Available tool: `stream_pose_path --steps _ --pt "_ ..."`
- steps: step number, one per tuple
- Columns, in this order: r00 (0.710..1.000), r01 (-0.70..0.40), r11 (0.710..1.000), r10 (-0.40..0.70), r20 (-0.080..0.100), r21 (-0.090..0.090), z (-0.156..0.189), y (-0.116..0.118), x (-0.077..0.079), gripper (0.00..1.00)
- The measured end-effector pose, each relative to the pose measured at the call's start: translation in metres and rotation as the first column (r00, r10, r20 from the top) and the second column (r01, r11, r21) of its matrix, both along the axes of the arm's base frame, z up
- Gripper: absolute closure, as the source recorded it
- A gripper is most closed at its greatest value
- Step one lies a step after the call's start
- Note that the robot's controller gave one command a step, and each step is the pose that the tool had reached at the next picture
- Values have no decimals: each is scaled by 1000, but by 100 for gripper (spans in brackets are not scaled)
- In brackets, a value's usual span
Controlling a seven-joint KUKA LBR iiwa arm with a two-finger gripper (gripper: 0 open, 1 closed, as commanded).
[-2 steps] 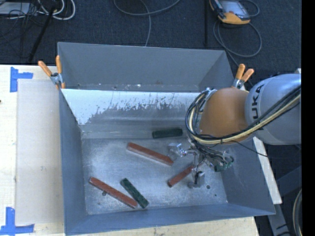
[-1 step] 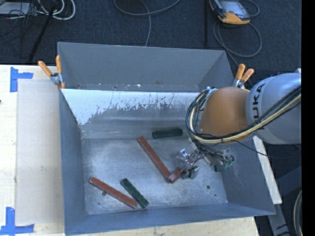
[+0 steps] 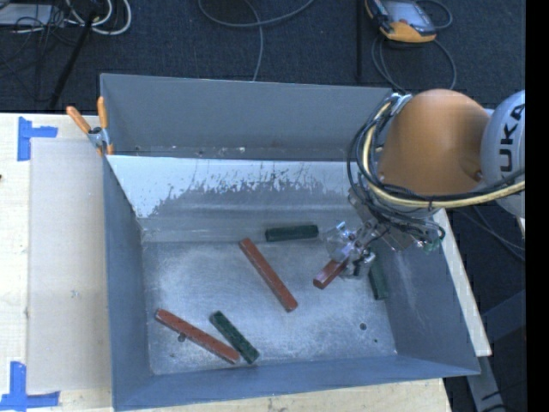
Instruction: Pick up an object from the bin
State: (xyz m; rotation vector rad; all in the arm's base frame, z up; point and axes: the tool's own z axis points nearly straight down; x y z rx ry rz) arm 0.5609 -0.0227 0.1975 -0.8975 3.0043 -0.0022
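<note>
At the right of the bin [image 3: 214,118] we see the jaws down at a short brown stick [image 3: 328,274], a dark green stick [image 3: 376,282] just beside; whether they grip it we cannot tell.

The robot arm's white casing [image 3: 508,148], at the right side of the camera view just beside the orange cover [image 3: 429,140], carries dark capital letters. Two of them can be read, "UK", set one below the other and turned sideways along the casing. The rest of the word runs out of view and cannot be read.
</note>
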Motion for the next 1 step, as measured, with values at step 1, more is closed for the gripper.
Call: stream_pose_path --steps 1 --pt "969 -248 969 248 2 -1 99 20 40 100"
